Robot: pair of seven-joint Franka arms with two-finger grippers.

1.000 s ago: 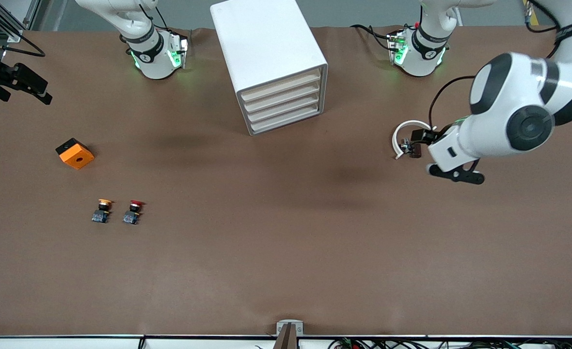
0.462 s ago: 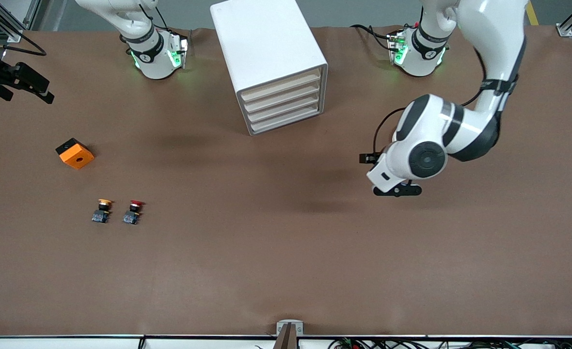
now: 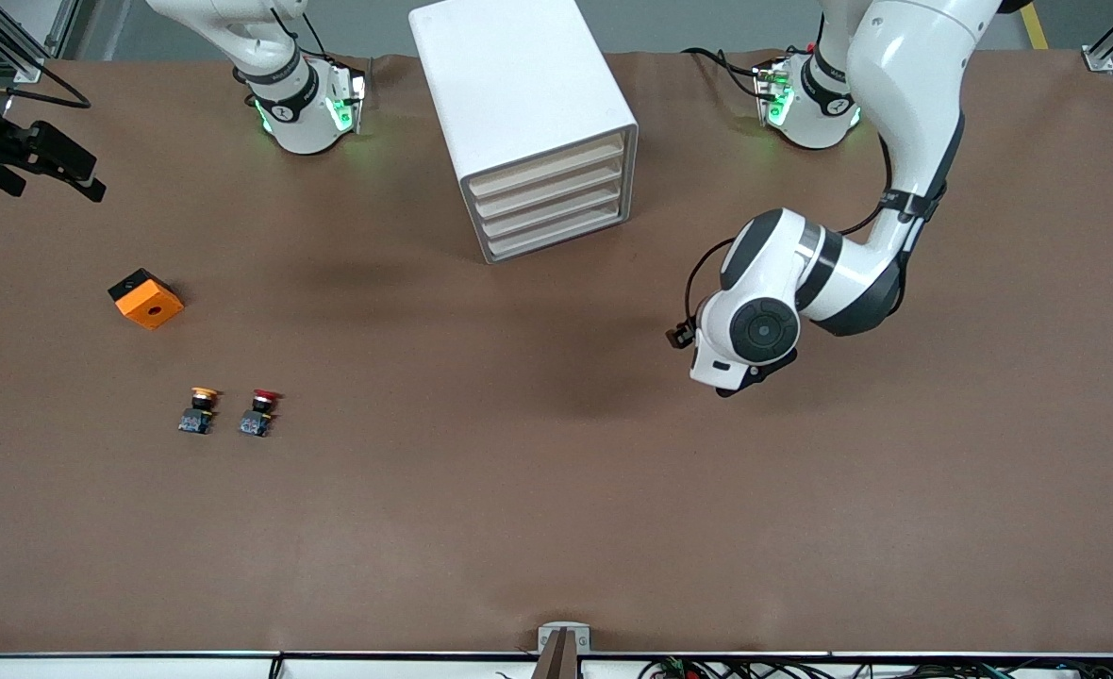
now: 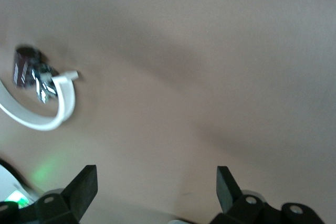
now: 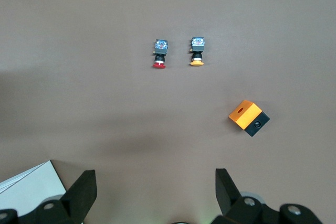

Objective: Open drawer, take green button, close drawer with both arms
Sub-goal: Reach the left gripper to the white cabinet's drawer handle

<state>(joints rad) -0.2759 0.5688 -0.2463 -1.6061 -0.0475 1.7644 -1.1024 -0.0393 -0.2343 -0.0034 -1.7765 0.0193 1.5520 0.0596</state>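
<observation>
The white four-drawer cabinet (image 3: 519, 104) stands at the table's middle near the arm bases. All its drawers are shut, the lower two (image 3: 556, 224) included. The green-capped button is hidden. My left gripper (image 4: 156, 184) is open and empty over bare table. In the front view it is hidden under the left arm's wrist (image 3: 745, 335), which hangs over the table between the cabinet and the left arm's end. My right gripper (image 5: 156, 187) is open and empty, high above the table, and at the left edge of the front view. A corner of the cabinet (image 5: 26, 187) shows beside it.
A yellow-capped button (image 3: 200, 405) and a red-capped button (image 3: 262, 407) stand side by side toward the right arm's end, with an orange block (image 3: 145, 298) farther from the camera. A white curved strip with a small dark part (image 4: 37, 93) lies under the left arm.
The left arm has swung in from the left arm's end of the table toward the middle, its wrist coming lower in the front view. The right arm's base has not moved.
</observation>
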